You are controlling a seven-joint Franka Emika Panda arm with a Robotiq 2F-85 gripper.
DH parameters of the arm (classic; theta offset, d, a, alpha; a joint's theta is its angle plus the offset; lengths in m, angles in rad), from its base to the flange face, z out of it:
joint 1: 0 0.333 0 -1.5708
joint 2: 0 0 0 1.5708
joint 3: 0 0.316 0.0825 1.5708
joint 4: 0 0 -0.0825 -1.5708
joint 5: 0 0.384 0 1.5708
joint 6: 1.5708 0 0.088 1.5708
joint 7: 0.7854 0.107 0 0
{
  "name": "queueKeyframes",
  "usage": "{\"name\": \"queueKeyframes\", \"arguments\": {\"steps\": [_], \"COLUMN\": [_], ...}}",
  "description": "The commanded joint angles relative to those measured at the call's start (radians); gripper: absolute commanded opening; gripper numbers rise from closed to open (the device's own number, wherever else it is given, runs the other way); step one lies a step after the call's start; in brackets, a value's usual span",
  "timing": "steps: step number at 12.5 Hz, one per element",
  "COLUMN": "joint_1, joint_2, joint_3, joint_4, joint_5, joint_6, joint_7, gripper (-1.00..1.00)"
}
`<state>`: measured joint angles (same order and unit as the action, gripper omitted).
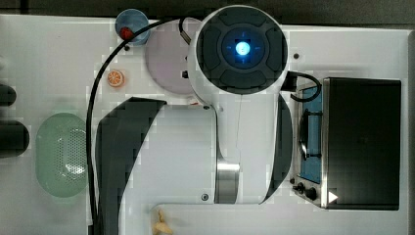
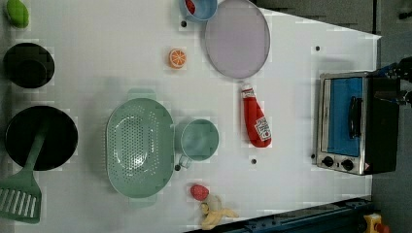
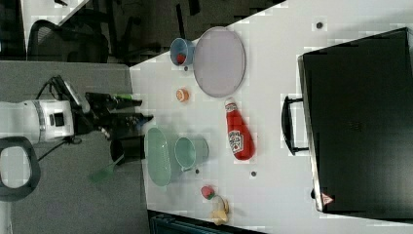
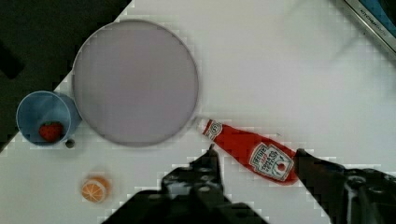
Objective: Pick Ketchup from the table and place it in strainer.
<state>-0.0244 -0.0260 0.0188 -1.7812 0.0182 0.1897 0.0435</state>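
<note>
The Ketchup [image 2: 256, 121] is a slim red squeeze bottle with a white cap, lying flat on the white table between the lilac plate and the toaster oven. It also shows in the right view [image 3: 238, 134] and in the wrist view [image 4: 233, 142]. My gripper [image 4: 257, 150] hangs open well above it, one dark finger on each side of the bottle's labelled end in the wrist view. From the side, the gripper [image 3: 139, 109] is high over the table. The strainer [image 2: 140, 148], a pale mint oval basket with a dotted bottom, stands empty [image 1: 61, 154].
A green cup [image 2: 199, 140] stands right beside the strainer, towards the bottle. A lilac plate [image 2: 237, 38], a blue cup with a strawberry [image 2: 198, 7], an orange half [image 2: 177, 58], a toaster oven [image 2: 352, 124], a strawberry [image 2: 199, 191], a banana [image 2: 216, 216] and a black pan with a spatula [image 2: 41, 138] are around.
</note>
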Motion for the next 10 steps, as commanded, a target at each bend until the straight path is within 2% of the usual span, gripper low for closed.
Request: {"name": "queueKeyframes", "arguments": {"steps": [1, 3, 6, 10], "joint_1": [-0.104, -0.103, -0.101, -0.098], "joint_2": [-0.266, -0.258, -0.219, -0.125], "joint_3": [0.042, 0.048, 0.074, 0.107], "joint_4": [-0.131, -0.146, -0.196, -0.289], "joint_5": [0.011, 0.011, 0.011, 0.011], "joint_6": [-0.225, -0.223, -0.179, -0.002], "joint_7": [-0.002, -0.007, -0.086, -0.233], "gripper": [0.59, 1.00, 1.00, 1.00]}}
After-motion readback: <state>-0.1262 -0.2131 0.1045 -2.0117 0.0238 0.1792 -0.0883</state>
